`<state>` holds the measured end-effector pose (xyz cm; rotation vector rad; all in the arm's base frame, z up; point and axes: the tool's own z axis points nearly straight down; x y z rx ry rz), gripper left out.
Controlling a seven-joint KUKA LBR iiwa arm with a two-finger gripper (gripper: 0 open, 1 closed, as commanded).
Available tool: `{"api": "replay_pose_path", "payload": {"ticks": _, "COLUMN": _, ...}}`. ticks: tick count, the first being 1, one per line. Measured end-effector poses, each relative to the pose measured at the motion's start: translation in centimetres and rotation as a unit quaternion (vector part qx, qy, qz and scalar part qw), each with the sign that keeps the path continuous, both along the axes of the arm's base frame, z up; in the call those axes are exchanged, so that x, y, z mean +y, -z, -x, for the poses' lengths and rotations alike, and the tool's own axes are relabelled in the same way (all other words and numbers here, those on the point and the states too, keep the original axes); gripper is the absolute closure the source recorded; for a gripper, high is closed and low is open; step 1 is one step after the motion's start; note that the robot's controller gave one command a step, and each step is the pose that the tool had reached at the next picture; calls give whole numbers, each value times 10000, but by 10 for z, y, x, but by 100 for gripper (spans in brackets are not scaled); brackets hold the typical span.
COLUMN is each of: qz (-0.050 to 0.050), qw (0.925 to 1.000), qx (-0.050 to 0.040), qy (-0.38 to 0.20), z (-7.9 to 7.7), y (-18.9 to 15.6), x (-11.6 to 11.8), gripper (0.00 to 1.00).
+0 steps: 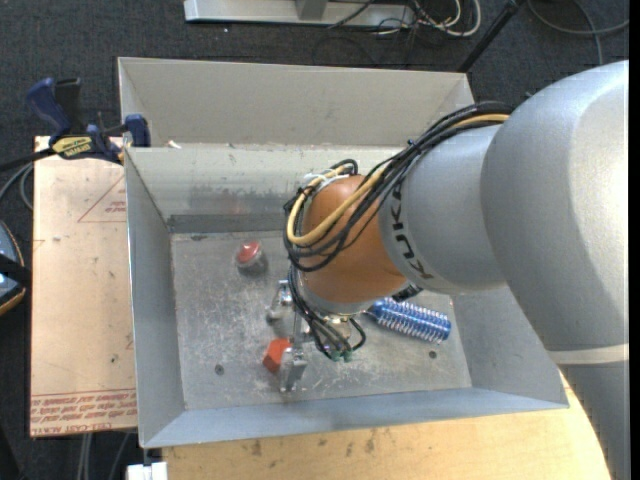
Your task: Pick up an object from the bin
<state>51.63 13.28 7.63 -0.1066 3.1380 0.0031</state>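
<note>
Gripper (284, 348) sits low over the front part of the grey metal bin (150, 298), left of the floor's centre and close to the near wall. Its metal end is right down at the floor. A small red-orange block (271, 357) lies just at its left side, touching or nearly touching the metal. The bulk of the wrist hides the closing parts, so I cannot tell whether the claw is released, clenched or gripping the block.

Above the gripper the wrist carries a rounded orange cover (340, 253), with yellow and black cables (315, 223) looping over it. The thick grey arm (520, 208) reaches in from the right and hides much of the bin's right half.

Two other things lie apart on the scuffed floor. A small round red piece (249, 255) rests toward the back left, well clear of the gripper. A blue ribbed roller (410, 320) lies on its side just right of the wrist, partly under the arm.
</note>
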Motion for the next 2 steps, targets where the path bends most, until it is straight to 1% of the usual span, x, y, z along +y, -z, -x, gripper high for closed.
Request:
{"api": "replay_pose_path", "payload": {"ticks": 1, "qz": -20, "qw": 10000, "qx": -54, "qy": 3, "z": -3, "y": -3, "x": 1, "gripper": 100}}
{"api": "replay_pose_path", "payload": {"ticks": 2, "qz": -7, "qw": 10000, "qx": -38, "qy": 10, "z": -6, "y": -80, "x": 2, "gripper": 100}}
